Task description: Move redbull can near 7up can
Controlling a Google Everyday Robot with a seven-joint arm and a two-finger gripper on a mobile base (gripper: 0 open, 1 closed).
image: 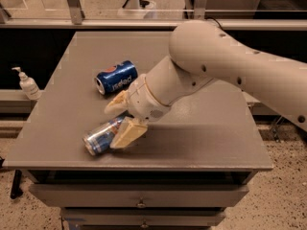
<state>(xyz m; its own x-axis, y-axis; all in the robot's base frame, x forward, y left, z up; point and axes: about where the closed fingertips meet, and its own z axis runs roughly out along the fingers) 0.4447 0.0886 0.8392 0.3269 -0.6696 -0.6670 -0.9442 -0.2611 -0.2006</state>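
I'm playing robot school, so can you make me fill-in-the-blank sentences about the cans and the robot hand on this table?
1. You can see ____ cans on the table.
2. The gripper is down at the slim can, which lies on its ____.
3. The fat dark blue can says ____.
4. The pump bottle stands off the table, at the picture's ____ edge.
Missing words: two; side; Pepsi; left.
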